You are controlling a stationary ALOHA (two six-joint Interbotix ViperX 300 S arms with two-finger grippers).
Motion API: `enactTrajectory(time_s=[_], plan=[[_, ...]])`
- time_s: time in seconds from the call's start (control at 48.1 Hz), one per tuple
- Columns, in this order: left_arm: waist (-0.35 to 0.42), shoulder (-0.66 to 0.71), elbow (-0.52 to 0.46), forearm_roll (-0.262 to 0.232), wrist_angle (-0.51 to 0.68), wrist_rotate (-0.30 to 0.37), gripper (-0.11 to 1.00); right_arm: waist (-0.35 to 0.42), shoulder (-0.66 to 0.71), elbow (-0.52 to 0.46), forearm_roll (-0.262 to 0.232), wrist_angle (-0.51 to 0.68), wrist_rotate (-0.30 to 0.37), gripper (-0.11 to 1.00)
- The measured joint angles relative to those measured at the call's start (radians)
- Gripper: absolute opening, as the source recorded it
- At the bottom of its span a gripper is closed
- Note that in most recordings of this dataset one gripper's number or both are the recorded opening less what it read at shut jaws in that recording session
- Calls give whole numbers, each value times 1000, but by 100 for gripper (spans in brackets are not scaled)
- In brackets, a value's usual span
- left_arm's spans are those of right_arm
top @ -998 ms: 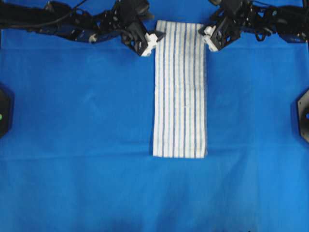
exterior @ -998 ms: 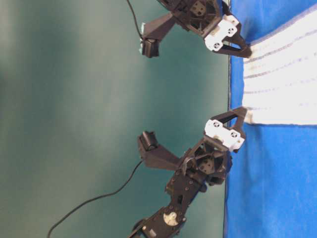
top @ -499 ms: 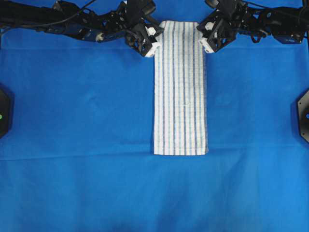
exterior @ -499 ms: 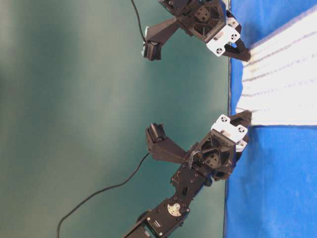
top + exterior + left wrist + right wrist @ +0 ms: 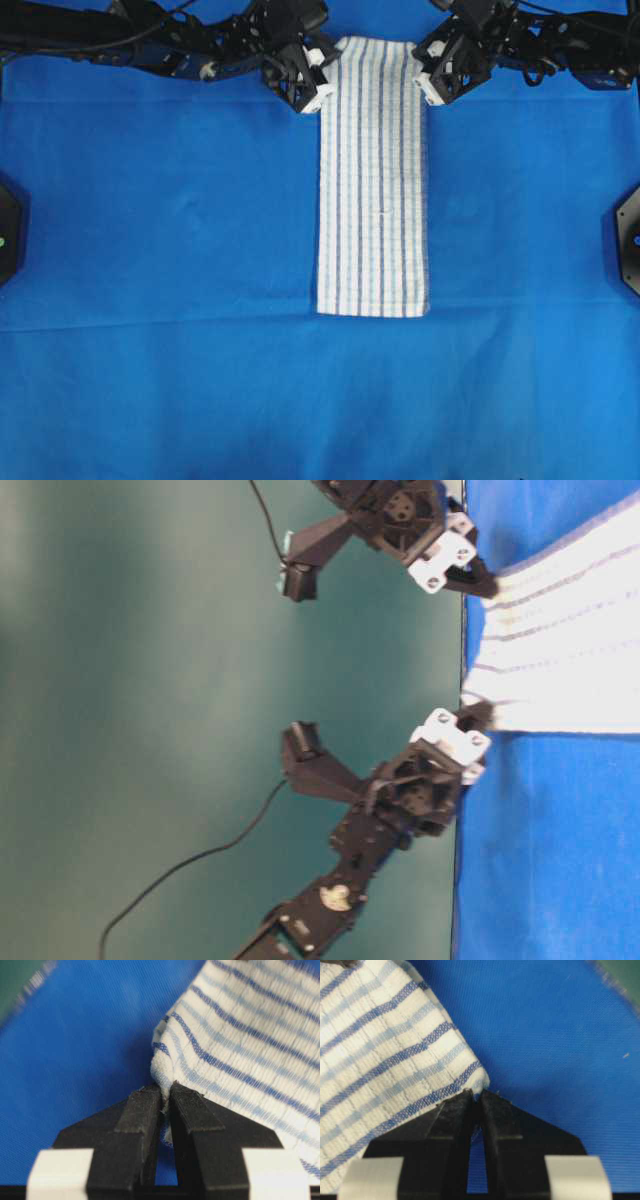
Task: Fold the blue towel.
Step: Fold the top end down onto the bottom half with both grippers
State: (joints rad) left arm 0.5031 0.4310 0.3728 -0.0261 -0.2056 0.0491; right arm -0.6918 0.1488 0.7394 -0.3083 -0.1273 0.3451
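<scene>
The blue towel [image 5: 373,180] is a white cloth with thin blue stripes, lying as a long narrow strip down the middle of the overhead view. My left gripper [image 5: 322,86] is shut on the towel's far left corner [image 5: 165,1067], with cloth pinched between its black fingertips. At the far right corner [image 5: 472,1077] my right gripper [image 5: 428,82] is also shut, nipping the towel's edge. In the table-level view both corners [image 5: 480,695] look slightly lifted at the table's far edge.
A large plain blue cloth [image 5: 150,250] covers the whole work surface. Both black arms [image 5: 150,45] stretch along the far edge. Dark fixtures [image 5: 628,235] sit at the left and right borders. A green wall [image 5: 200,680] stands behind the table.
Both grippers went from open beside the towel's far corners to shut on them. The towel's far end now looks slightly gathered and raised.
</scene>
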Motion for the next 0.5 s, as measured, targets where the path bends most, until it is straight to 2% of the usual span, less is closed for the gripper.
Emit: enactTrajectory(time_s=[0.312,0.499], plan=[[12,-14,-18,0,23,2,3,-15,-25,0,2,2,0,7],[-9,-57,11,0,25,-2,3,-2,-71,26,2,3,5,7]])
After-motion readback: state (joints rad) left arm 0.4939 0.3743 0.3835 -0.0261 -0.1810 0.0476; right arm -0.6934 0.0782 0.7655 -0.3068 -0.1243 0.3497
